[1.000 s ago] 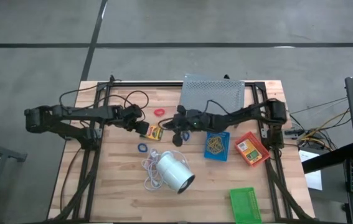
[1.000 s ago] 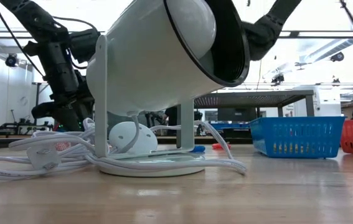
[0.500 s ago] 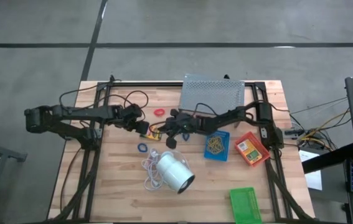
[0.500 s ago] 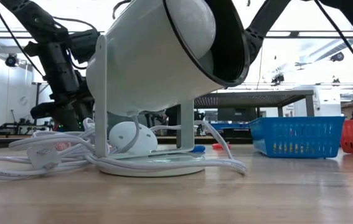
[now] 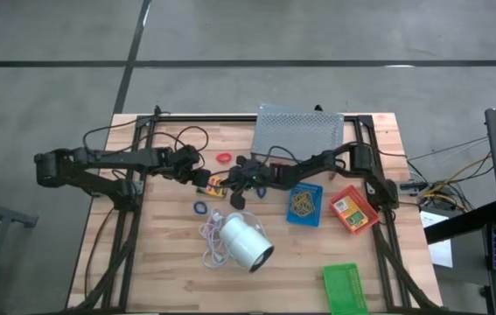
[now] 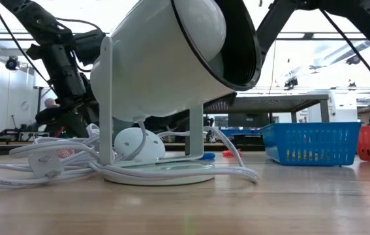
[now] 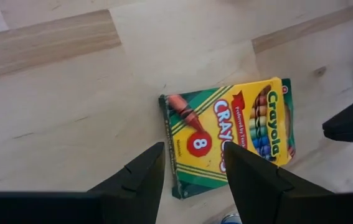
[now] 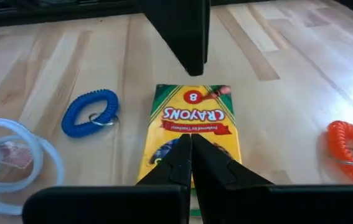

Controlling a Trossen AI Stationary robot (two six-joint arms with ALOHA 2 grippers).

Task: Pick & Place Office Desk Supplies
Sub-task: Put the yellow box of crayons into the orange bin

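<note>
Left gripper (image 7: 192, 177) half-open above crayon box (image 7: 229, 137), probably lining up grab; right gripper (image 8: 190, 155) closed, close to box.

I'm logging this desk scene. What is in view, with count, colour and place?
crayon box: 1, yellow-green, table centre, flat, between both hands
coil loops: 3; red behind the box, blue in front of it, blue to its right
trays: 3; blue with rubber bands, red with a small box, green at front edge
lamp: 1, white, corded, front centre
stand: 1, grey, back
left hand: open over the box
right hand: shut, low at the box
</note>
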